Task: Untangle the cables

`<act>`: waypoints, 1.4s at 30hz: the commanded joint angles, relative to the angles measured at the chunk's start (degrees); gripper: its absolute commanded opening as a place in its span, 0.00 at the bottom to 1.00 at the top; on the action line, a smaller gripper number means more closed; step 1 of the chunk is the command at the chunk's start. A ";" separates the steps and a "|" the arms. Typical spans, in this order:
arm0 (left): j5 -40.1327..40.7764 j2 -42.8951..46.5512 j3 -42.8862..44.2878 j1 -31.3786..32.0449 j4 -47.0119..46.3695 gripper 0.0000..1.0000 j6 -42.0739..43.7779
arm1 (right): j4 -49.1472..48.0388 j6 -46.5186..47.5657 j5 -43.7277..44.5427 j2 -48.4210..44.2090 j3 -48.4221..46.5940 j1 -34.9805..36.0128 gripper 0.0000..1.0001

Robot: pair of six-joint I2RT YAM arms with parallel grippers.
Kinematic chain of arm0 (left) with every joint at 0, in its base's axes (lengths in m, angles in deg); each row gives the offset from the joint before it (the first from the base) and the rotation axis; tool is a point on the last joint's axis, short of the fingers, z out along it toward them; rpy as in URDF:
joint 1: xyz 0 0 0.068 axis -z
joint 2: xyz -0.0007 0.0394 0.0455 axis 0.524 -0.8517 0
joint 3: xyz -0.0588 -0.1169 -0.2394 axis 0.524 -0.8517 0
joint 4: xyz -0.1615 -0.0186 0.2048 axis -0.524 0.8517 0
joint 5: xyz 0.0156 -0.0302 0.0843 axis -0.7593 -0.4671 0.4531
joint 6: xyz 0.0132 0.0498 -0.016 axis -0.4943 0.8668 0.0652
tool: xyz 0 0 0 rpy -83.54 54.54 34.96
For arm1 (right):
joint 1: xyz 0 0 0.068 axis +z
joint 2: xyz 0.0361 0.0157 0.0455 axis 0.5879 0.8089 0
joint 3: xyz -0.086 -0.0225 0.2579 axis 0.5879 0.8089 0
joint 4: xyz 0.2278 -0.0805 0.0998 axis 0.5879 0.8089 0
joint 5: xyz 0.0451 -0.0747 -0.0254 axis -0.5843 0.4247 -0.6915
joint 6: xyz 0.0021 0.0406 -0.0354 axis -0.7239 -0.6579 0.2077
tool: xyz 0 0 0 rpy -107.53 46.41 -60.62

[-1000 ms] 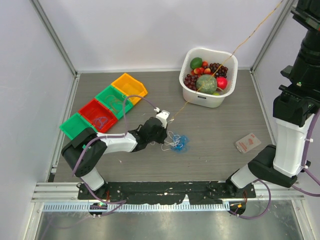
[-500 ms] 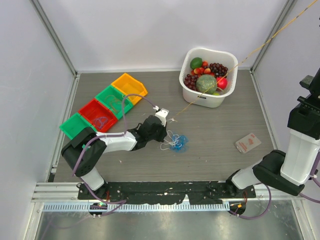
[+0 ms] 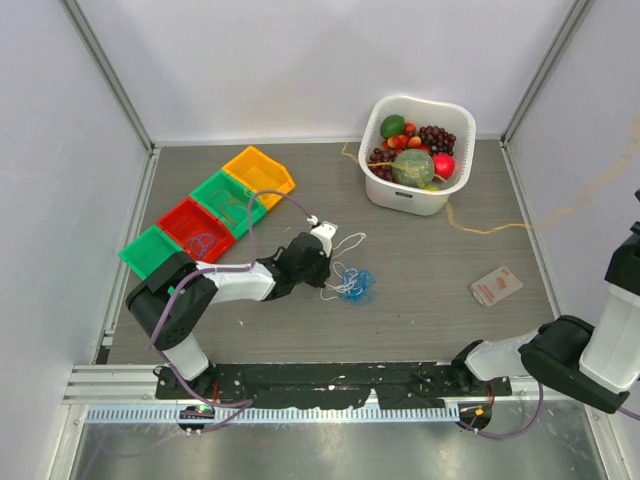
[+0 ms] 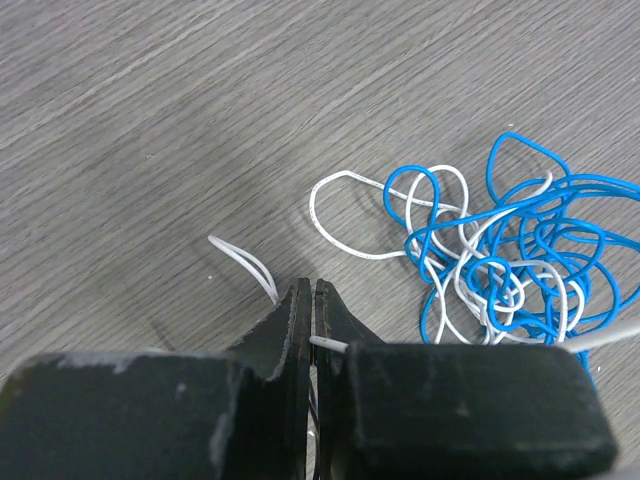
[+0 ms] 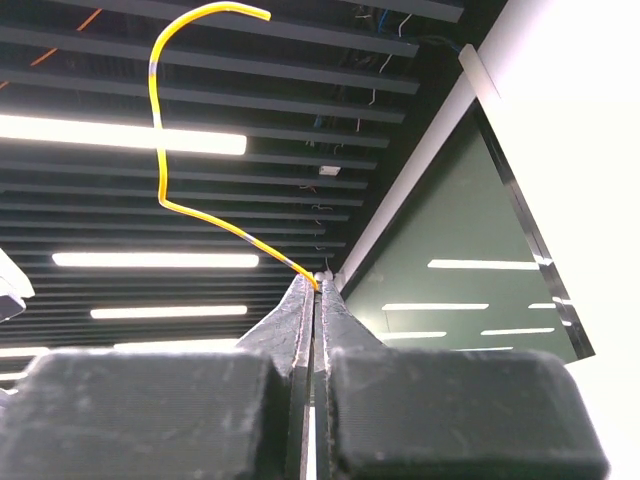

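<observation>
Blue-white cables (image 3: 358,284) | bunch just beside left claw (image 4: 313,292) | strand pinched

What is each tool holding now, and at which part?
Left tool: a white cable, by a strand beside the tangled bunch. Right tool: the yellow cable, near its free end.

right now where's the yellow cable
In the top view the yellow cable runs across the white basket and out past its right side, leading up rightward; the right gripper pinches its end.
</observation>
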 commanded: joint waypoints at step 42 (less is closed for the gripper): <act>4.21 2.40 36.38 -0.60 74.30 0.89 -7.46 | 23.88 4.74 5.38 -23.18 49.27 -0.12 0.01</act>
